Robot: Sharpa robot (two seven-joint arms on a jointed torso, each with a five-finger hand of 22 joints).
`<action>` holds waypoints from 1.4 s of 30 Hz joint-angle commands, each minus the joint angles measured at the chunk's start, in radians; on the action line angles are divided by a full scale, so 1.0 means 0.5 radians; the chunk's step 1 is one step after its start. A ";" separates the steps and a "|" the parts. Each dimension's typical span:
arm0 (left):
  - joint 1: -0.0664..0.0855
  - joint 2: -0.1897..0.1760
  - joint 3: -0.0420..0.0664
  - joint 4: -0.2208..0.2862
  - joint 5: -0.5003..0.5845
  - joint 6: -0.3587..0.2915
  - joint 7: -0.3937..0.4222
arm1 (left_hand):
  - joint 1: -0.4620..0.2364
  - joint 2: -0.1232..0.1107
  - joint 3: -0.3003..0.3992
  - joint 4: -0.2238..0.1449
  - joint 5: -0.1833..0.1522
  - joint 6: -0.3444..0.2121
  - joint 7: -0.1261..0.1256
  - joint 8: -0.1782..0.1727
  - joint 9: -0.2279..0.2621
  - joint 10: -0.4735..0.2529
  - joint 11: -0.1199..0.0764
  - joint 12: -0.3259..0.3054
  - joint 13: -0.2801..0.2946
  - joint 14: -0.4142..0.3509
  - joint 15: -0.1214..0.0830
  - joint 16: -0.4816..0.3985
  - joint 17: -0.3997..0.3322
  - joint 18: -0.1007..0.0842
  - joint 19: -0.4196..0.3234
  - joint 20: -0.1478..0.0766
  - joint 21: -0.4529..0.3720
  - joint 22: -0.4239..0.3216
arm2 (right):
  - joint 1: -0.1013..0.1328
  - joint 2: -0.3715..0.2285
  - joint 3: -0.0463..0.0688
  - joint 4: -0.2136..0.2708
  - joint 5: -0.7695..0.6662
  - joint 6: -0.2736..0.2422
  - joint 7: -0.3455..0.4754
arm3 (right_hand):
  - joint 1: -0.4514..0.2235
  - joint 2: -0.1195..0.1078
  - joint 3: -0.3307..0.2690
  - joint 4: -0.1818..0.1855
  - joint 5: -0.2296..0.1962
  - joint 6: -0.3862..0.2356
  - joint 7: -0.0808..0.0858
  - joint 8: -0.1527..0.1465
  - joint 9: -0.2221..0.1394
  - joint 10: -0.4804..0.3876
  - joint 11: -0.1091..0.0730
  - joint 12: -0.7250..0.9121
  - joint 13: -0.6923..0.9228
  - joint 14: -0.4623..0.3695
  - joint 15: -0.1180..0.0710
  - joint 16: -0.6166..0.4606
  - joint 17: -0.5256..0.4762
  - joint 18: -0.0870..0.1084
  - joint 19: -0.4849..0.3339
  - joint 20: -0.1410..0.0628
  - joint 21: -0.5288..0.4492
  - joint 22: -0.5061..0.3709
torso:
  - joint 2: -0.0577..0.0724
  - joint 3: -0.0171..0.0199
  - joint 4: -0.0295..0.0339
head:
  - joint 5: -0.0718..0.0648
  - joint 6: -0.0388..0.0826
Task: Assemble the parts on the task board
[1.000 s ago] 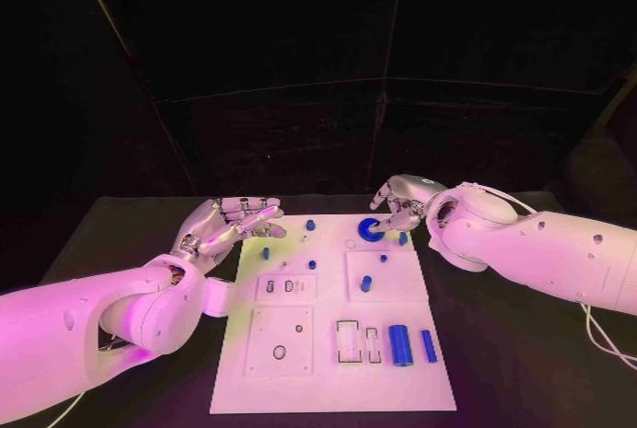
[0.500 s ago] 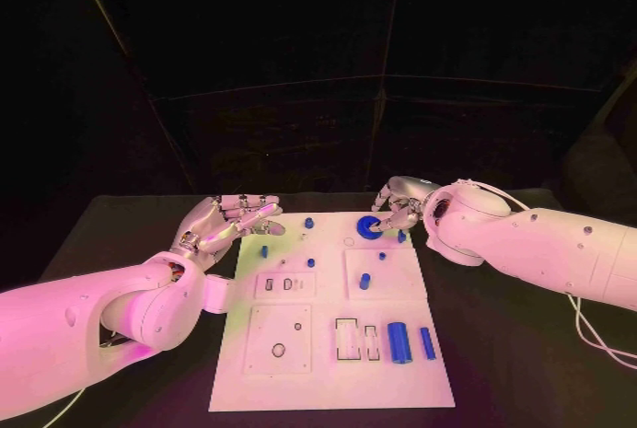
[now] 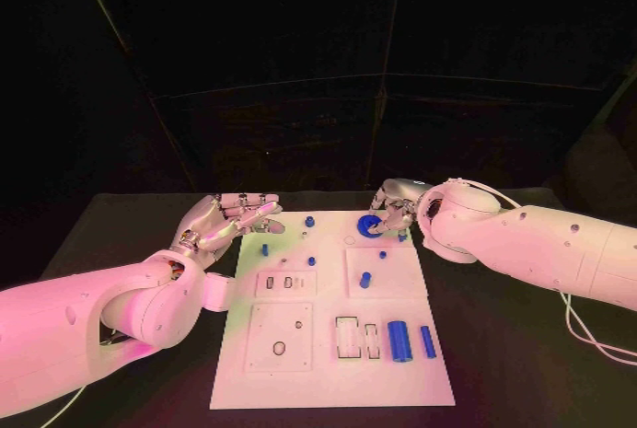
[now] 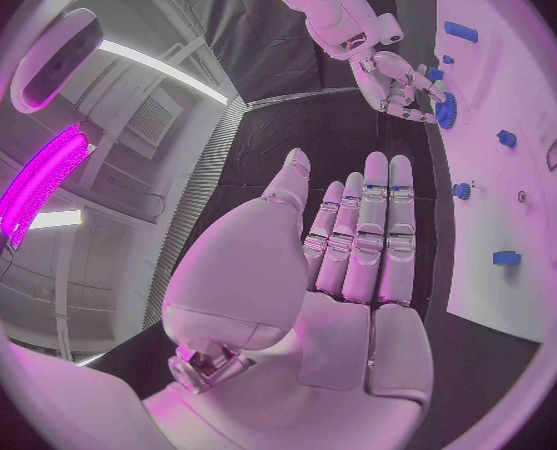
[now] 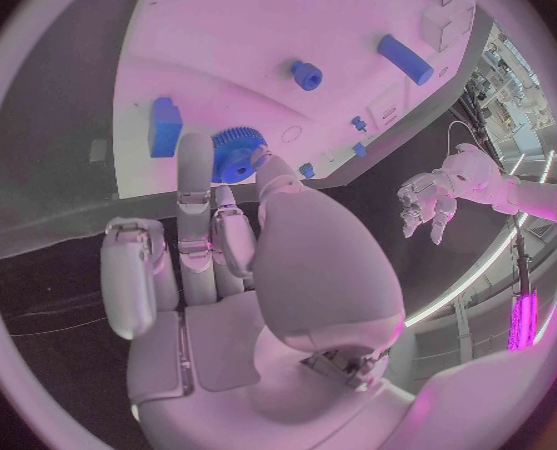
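- Reaching over the far right corner of the task board [image 3: 332, 354], the right robot hand [image 3: 396, 207] has its fingertips [image 5: 256, 156] at the blue gear [image 5: 234, 156]; whether they actually pinch it or only touch its toothed rim I cannot tell from these views.
- The blue gear sits near the board's far edge, with a small blue block [image 5: 166, 126] just beside it and a blue peg [image 5: 307, 74] further in.
- The left robot hand [image 3: 228, 221] hovers beside the board's far left corner, fingers straight and apart, holding nothing.
- A blue cylinder [image 3: 399, 341] and a slim blue bar [image 3: 427, 342] lie side by side near the board's near right, next to empty rectangular slots.
- The gear looks like a small rigid plastic piece: light, stiff, unlikely to deform, but likely slick on its flat faces.
- I judge the toothed rim the best place to hold, pinched from opposite sides, since the teeth give purchase and the centre stays free for seating.
- Being so light, it could tip or skate on the white board under a one-sided push.
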 commanded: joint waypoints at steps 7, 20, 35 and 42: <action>0.003 0.001 0.002 0.002 -0.011 0.019 0.012 | 0.003 0.020 0.001 -0.013 -0.013 0.006 0.012 -0.008 -0.002 -0.005 0.012 -0.010 -0.003 0.005 0.004 -0.010 0.002 0.026 0.016 -0.003 0.011 -0.003 | -0.003 0.027 0.001 -0.027 -0.060 0.096 -0.031 | 0.038 0.014 0.008 -0.021 0.007 -0.008 -0.005 0.014 -0.001 0.012 -0.001 0.017 0.016 0.000 0.008 -0.002 -0.004 -0.021 0.085 0.006 0.010 0.354 | 0.001 0.0011 0.001 | 0.003 -0.005; 0.003 0.001 0.002 0.000 -0.011 0.019 0.011 | 0.005 0.022 0.001 -0.015 -0.013 0.006 0.012 -0.009 -0.002 -0.004 0.012 -0.011 -0.003 0.006 0.003 -0.011 0.003 0.026 0.016 -0.004 0.011 -0.003 | -0.008 0.044 0.001 -0.036 -0.091 0.101 -0.039 | 0.147 0.124 0.142 -0.098 -0.181 0.087 -0.015 0.071 0.004 0.042 -0.013 0.058 0.074 -0.004 -0.002 -0.002 -0.006 -0.027 0.103 -0.002 0.019 0.381 | 0.000 0.0017 0.000 | 0.007 -0.012; 0.002 -0.003 0.002 -0.001 -0.011 0.018 0.011 | 0.005 0.022 0.001 -0.015 -0.013 0.006 0.012 -0.009 -0.002 -0.004 0.012 -0.011 -0.003 0.006 0.003 -0.011 0.003 0.026 0.016 -0.004 0.011 -0.003 | -0.012 0.018 0.002 0.138 -0.224 -0.215 0.007 | 0.124 0.132 0.361 -0.171 -0.217 0.250 -0.053 0.074 -0.007 0.170 -0.044 0.194 0.250 -0.005 -0.025 -0.002 -0.009 -0.044 0.157 -0.024 0.043 0.455 | -0.001 0.0011 0.000 | 0.016 -0.013; 0.003 -0.004 0.002 0.002 -0.011 0.018 0.011 | 0.005 0.022 0.001 -0.015 -0.013 0.006 0.012 -0.009 -0.002 -0.004 0.012 -0.011 -0.003 0.006 0.003 -0.011 0.003 0.026 0.016 -0.004 0.011 -0.003 | -0.011 0.062 0.003 0.237 -0.263 -0.277 -0.012 | 0.092 0.114 0.381 -0.172 -0.227 0.257 -0.053 0.060 -0.010 0.175 -0.044 0.198 0.257 -0.004 -0.025 -0.002 -0.009 -0.045 0.162 -0.025 0.046 0.461 | 0.000 0.0004 0.005 | 0.023 -0.008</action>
